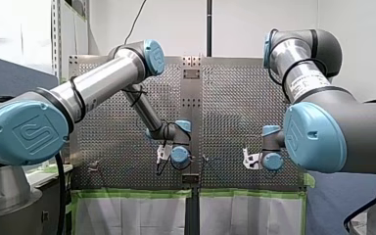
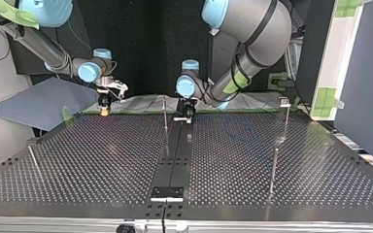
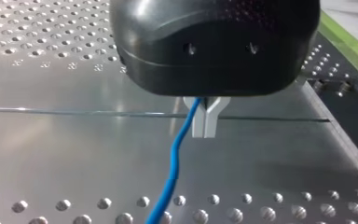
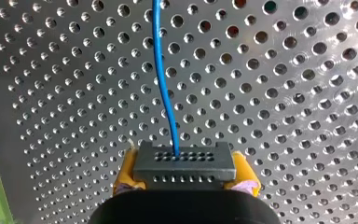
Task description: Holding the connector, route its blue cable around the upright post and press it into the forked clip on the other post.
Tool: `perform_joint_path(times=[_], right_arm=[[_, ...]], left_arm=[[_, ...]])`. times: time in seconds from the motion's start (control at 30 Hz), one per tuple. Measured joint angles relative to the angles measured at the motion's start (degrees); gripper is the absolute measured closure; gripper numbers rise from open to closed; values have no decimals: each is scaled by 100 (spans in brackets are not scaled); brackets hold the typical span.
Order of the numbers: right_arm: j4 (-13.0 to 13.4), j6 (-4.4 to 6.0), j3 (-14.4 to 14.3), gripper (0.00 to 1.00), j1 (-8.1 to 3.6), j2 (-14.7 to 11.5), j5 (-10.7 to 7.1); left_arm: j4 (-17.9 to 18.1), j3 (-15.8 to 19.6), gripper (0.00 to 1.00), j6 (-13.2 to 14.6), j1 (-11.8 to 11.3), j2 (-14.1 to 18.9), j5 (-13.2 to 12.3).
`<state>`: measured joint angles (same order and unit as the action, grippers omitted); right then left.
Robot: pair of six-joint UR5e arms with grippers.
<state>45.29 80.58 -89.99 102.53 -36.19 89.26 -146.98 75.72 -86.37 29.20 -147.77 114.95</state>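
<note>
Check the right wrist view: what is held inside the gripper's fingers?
A dark connector, clamped between my right gripper's yellow-padded fingers, with the blue cable leaving its holed face. The gripper itself covers the connector's rear and the fingers' bases.

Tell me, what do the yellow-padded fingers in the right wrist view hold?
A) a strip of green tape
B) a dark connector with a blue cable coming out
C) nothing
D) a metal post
B: the fingers of my right gripper are shut on the dark connector, and the blue cable runs out of its face.
</note>
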Motion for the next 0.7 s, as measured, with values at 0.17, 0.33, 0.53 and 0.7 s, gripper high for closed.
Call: perform_joint_path(times=[0.17, 0.33, 0.53, 0.7], right_arm=[[-8, -4, -1, 100, 9, 8, -12], [-18, -5, -1, 100, 14, 9, -20], [-42, -5, 1, 100, 16, 10, -21], [-65, -5, 0, 100, 17, 10, -29]], left_arm=[[-205, 1, 31, -32, -7, 1, -39], [-462, 2, 0, -187, -17, 5, -54], [-747, 32, 0, -341, -7, 7, -223], [-999, 169, 0, -458, -7, 12, -466]])
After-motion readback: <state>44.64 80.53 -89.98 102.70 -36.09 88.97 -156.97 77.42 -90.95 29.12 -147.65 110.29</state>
